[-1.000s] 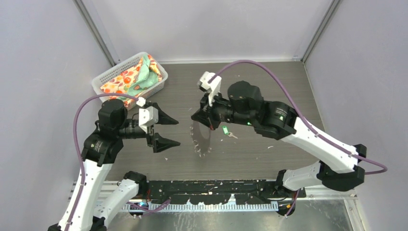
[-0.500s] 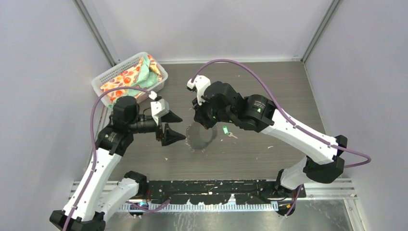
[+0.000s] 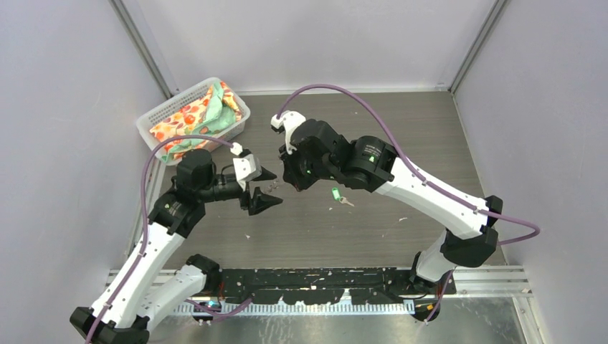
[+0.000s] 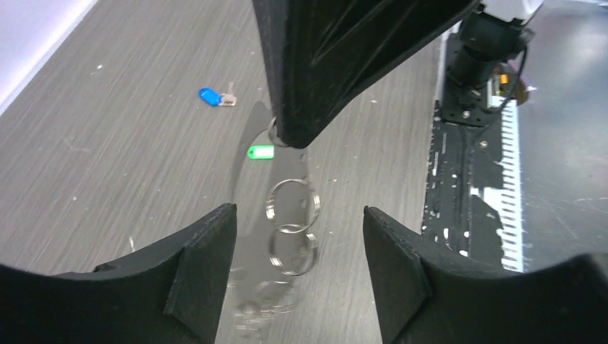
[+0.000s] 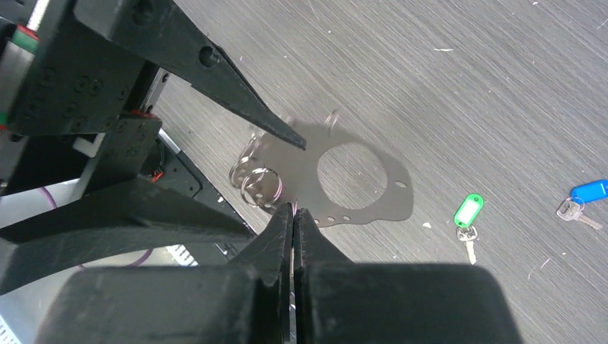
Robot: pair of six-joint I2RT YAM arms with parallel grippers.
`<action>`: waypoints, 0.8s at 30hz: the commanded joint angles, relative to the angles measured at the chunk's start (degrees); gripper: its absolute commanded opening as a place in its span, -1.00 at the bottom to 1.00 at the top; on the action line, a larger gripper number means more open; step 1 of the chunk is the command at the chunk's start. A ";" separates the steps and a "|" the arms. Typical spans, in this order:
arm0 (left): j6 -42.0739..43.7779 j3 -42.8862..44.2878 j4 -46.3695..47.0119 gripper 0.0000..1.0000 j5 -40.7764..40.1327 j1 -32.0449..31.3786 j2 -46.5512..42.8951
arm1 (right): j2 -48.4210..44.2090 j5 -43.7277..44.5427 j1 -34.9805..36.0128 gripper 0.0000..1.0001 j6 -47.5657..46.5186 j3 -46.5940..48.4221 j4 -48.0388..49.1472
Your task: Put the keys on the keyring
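Observation:
My right gripper [image 5: 293,210] is shut on the edge of the keyring [image 5: 373,188], a thin grey plate with a round hole and small split rings along its rim. It hangs above the table. In the top view the rings [image 3: 271,188] lie between the spread fingers of my left gripper [image 3: 277,188], which is open and touches nothing. In the left wrist view the rings [image 4: 290,247] hang between its fingers [image 4: 201,258]. The keys lie on the table. The green-tagged one [image 3: 335,193] [image 5: 469,209] is beside the right arm. The blue-tagged one [image 5: 589,192] [image 4: 209,95] lies farther off.
A white mesh basket [image 3: 176,99] holding colourful cloth stands at the back left by the wall. A black rail [image 3: 315,276] runs along the near edge. Small white specks dot the tabletop.
The right gripper has come down with the keyring. The left gripper has moved right to meet it, so the rings now hang between its fingers, which have narrowed slightly.

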 commanded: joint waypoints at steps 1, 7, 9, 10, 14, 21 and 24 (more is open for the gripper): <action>3.78 -1.85 3.77 0.28 -5.47 -0.54 -1.69 | -0.21 -2.10 0.27 -0.99 1.45 3.35 0.06; 6.02 -3.18 2.06 -0.10 -1.76 -0.67 -2.42 | 1.13 -5.11 0.30 -0.99 2.91 3.71 0.76; 5.39 -3.23 2.55 -0.22 -1.78 -0.72 -2.48 | 1.66 -5.50 0.33 -0.99 3.48 3.96 0.56; 4.96 -3.21 2.78 -0.23 -1.80 -0.76 -2.40 | 1.81 -5.54 0.32 -0.99 3.65 3.85 0.69; 4.89 -2.94 2.56 -0.55 -1.39 -0.81 -2.13 | 1.61 -6.26 0.27 -0.99 4.41 2.77 2.02; 10.84 -3.20 0.54 -0.99 -3.39 -0.81 -4.04 | 2.23 -7.88 -0.57 -0.99 4.78 2.71 -0.08; 12.37 -3.46 0.05 -0.99 -4.75 -0.89 -5.02 | 3.08 -11.77 -1.72 -0.99 4.59 2.86 -2.33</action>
